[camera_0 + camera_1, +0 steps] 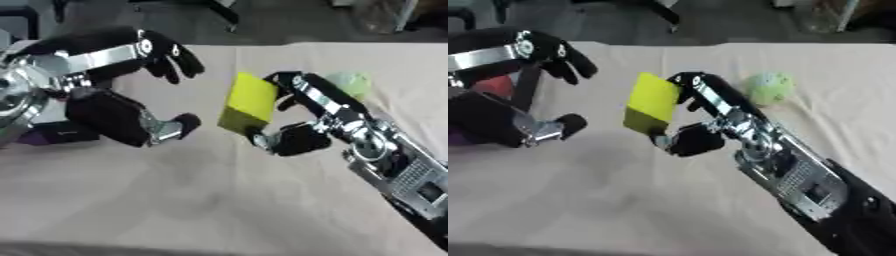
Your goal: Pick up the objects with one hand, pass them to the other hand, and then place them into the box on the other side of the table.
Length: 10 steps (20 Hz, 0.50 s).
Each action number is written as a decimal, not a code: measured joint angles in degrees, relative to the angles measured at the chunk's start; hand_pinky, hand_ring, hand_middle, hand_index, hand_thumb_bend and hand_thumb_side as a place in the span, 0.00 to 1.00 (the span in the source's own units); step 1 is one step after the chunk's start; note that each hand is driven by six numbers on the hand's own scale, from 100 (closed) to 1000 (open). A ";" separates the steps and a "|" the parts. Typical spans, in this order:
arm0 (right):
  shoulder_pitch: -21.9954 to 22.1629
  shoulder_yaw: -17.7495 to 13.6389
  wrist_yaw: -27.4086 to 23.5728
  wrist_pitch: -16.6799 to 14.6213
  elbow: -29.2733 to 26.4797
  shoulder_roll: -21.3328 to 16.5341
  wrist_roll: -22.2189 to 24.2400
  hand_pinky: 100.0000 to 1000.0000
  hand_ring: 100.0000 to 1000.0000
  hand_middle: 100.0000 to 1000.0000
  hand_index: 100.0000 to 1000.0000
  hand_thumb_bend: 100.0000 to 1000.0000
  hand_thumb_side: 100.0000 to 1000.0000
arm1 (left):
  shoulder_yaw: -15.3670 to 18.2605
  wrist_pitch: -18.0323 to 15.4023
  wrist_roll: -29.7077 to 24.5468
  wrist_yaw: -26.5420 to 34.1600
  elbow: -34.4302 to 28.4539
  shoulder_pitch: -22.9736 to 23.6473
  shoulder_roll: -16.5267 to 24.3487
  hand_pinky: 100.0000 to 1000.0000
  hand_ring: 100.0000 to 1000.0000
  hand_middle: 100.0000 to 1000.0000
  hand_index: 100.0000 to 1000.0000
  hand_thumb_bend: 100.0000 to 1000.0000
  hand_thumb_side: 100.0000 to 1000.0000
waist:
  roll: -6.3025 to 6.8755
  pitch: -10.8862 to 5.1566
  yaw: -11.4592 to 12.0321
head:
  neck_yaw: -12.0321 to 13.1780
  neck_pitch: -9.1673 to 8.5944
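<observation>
A yellow block (248, 103) is held above the beige table, pinched between the fingers and thumb of my right hand (302, 117), whose arm comes in from the lower right. My left hand (131, 95) hovers just left of the block, fingers spread above and thumb below, with a gap to the block. A pale green ball (770, 87) lies on the table behind the right hand. Under the left hand a red and a purple thing (492, 87) show in part.
The beige table (201, 200) fills the near part of both views. Dark floor and furniture legs (667, 15) lie beyond its far edge. The purple thing under my left hand is part of a box.
</observation>
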 measured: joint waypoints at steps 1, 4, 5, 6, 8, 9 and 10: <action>-0.23 0.29 0.38 -0.25 0.00 0.10 0.39 0.71 0.75 0.58 0.59 0.08 0.00 | -0.36 0.30 -0.19 -0.82 0.00 -0.25 -0.35 0.83 0.76 0.75 0.87 0.37 0.33 | 0.05 0.00 0.11 | 0.02 0.01; -0.92 1.16 1.40 -0.83 0.00 0.57 1.64 0.71 0.75 0.58 0.59 0.08 0.00 | -1.30 1.07 -0.79 -2.98 0.00 -0.82 -1.37 0.84 0.76 0.76 0.89 0.43 0.34 | 0.10 0.00 0.49 | 0.12 0.04; -1.18 1.34 1.69 -1.00 0.00 0.73 2.02 0.71 0.75 0.58 0.59 0.08 0.00 | -1.58 1.31 -1.01 -3.75 0.00 -0.94 -1.70 0.84 0.77 0.77 0.89 0.48 0.34 | 0.11 0.00 0.61 | 0.23 0.05; -1.37 1.54 1.90 -1.22 0.00 0.91 2.33 0.72 0.75 0.58 0.59 0.08 0.00 | -1.80 1.60 -1.21 -4.53 0.00 -1.11 -1.96 0.84 0.77 0.77 0.90 0.50 0.34 | 0.11 0.00 0.67 | 0.36 0.05; -1.66 1.69 2.37 -1.51 0.00 0.98 2.72 0.72 0.75 0.58 0.59 0.10 0.00 | -2.15 2.21 -1.45 -5.92 0.00 -1.27 -2.33 0.85 0.78 0.77 0.90 0.54 0.34 | 0.11 0.00 0.71 | 0.54 0.05; -1.67 1.81 2.54 -1.63 0.00 1.01 2.86 0.72 0.75 0.58 0.59 0.07 0.00 | -2.31 2.48 -1.59 -6.63 0.00 -1.32 -2.58 0.85 0.78 0.78 0.90 0.56 0.33 | 0.11 0.00 0.74 | 0.59 0.05; -1.67 1.92 2.74 -1.73 0.00 1.08 3.00 0.72 0.75 0.58 0.59 0.07 0.00 | -2.48 2.83 -1.68 -7.44 0.00 -1.39 -2.69 0.85 0.78 0.78 0.90 0.57 0.32 | 0.11 0.00 0.77 | 0.61 0.05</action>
